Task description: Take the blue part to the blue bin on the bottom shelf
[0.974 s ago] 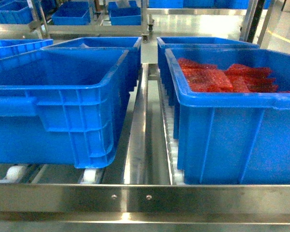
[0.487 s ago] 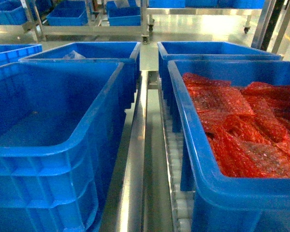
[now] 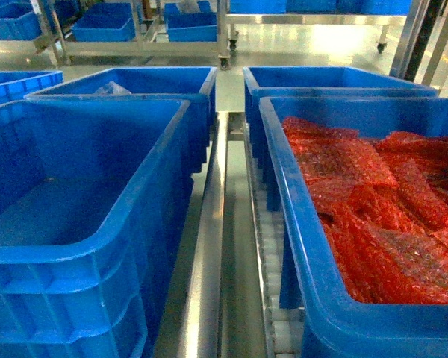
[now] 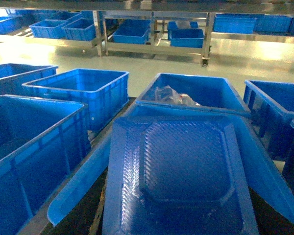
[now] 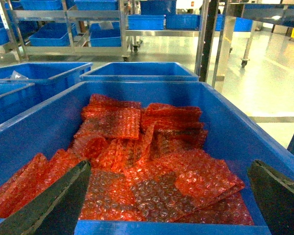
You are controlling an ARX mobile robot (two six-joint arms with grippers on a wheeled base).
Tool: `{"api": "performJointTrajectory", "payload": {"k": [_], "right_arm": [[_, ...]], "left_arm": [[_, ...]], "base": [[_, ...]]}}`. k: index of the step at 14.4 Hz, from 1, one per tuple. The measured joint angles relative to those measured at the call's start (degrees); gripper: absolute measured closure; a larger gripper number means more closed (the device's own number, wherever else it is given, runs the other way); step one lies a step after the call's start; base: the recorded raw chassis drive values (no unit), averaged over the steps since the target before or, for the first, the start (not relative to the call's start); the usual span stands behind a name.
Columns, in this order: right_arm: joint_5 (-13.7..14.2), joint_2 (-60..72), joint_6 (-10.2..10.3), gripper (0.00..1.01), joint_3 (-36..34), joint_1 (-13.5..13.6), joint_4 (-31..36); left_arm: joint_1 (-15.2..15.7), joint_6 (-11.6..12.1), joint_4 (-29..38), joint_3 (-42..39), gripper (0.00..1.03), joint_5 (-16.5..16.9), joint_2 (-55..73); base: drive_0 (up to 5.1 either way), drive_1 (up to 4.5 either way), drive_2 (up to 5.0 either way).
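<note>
- Right now my right gripper (image 5: pixel 169 205) hangs spread wide — its two dark fingers (image 5: pixel 54 203) frame the near end of the right bin (image 5: pixel 220 127), holding nothing.
- Below it lie red bubble-wrap pieces (image 5: pixel 137 161), heaped across that bin's floor.
- My left gripper I cannot make out; the left wrist camera shows only a blue tray-like part (image 4: pixel 179 171) filling the near view, and I cannot tell if it is gripped.
- On the head camera, the left bin (image 3: pixel 82 224) sits on the bottom shelf (image 3: pixel 216 246), across the steel centre rail from the right one.
- Behind them stand two more bins (image 3: pixel 321 74) — further racks beyond.
</note>
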Motion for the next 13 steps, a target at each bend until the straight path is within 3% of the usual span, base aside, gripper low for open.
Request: {"api": "performJointTrajectory", "payload": {"k": [13], "right_arm": [[0.00, 0.00, 0.02, 0.03, 0.00, 0.00, 0.00]], "left_arm": [[0.00, -0.02, -0.02, 0.00, 0.60, 0.00, 0.00]], "base": [[0.0, 0.00, 0.0]]}}
